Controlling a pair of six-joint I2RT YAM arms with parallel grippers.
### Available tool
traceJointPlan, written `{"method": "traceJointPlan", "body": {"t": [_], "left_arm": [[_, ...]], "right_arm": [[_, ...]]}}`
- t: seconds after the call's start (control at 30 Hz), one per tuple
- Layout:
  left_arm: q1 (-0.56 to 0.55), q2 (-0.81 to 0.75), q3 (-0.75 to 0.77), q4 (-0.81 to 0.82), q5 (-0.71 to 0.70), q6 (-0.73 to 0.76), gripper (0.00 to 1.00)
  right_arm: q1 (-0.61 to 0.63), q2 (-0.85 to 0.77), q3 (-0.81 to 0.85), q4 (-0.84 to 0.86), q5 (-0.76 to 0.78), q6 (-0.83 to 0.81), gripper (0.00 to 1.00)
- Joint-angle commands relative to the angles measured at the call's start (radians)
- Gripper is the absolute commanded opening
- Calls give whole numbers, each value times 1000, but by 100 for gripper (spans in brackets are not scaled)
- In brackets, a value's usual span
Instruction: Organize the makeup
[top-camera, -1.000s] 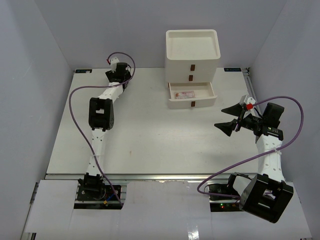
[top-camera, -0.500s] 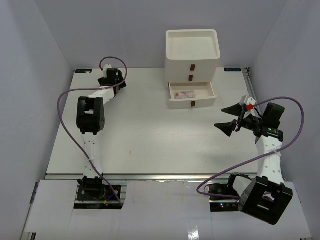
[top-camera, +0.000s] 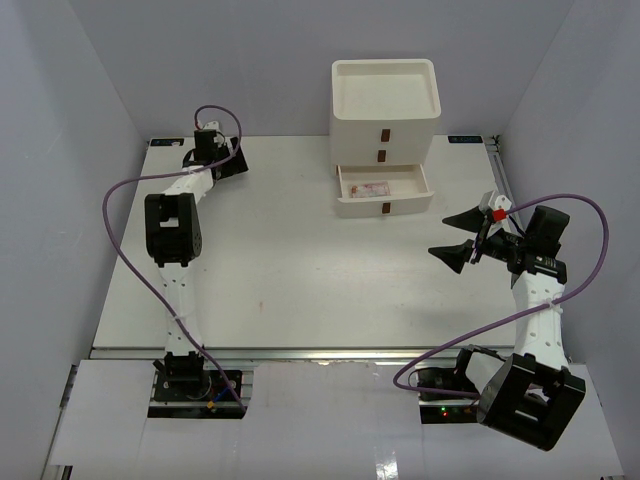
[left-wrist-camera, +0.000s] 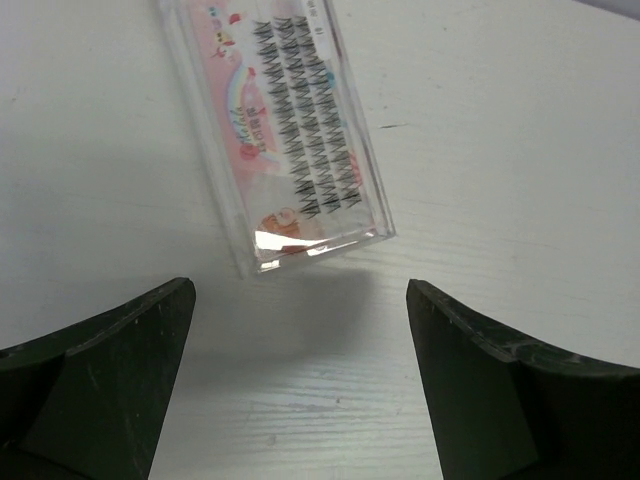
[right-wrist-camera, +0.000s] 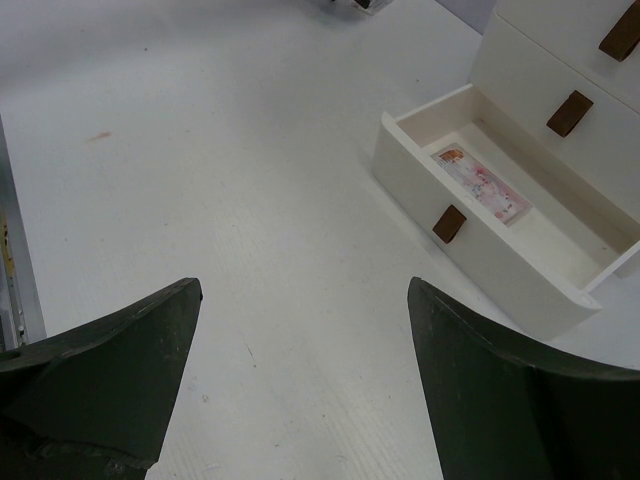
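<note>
White tabletop (top-camera: 300, 270), closed in by pale grey walls (top-camera: 90, 80), fills the overhead view. At upper centre a white three-drawer box (top-camera: 384, 95) is set near the back wall. Its bottom drawer (top-camera: 412, 204) is pulled out, and one flat clear packet (right-wrist-camera: 481, 183) with a pink card is seen lying on the drawer floor.

The left arm (top-camera: 175, 225) is stretched to the upper left corner of the table, and the left gripper (left-wrist-camera: 298, 292) is held low over the surface with its jaws spread wide. In the left wrist view a second clear packet (left-wrist-camera: 290, 130), printed pink and lined with rows of black lashes, lies flat and at a slant in the upper middle of the frame. Its near end is just beyond the gap between the fingertips, and it is touched by neither finger. The right gripper (top-camera: 448, 236) is held at the right of the overhead frame, jaws likewise wide with nothing between them.

The step in hand is judged to be the pick-up of the second packet, so that it can be laid in the drawer with the first. For the next move the jaws would need to be carried forward over the packet, turned so that its narrow width is spanned, lowered to the table and closed. Since the packet is thin and flat, a push across the smooth surface instead of a grip is to be guarded against
</note>
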Motion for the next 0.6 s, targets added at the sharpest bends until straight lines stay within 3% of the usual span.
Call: {"method": "traceJointPlan", "body": {"t": [0.0, 0.23, 0.57], "left_arm": [[-12, 40, 100, -76, 30, -30, 98], [-33, 144, 291, -177, -155, -81, 98], [-58, 229, 384, -225, -282, -67, 98]], "right_arm": [[6, -11, 32, 0, -23, -14, 90], [6, -11, 31, 0, -20, -16, 90], [6, -3, 33, 0, -17, -17, 90]]}}
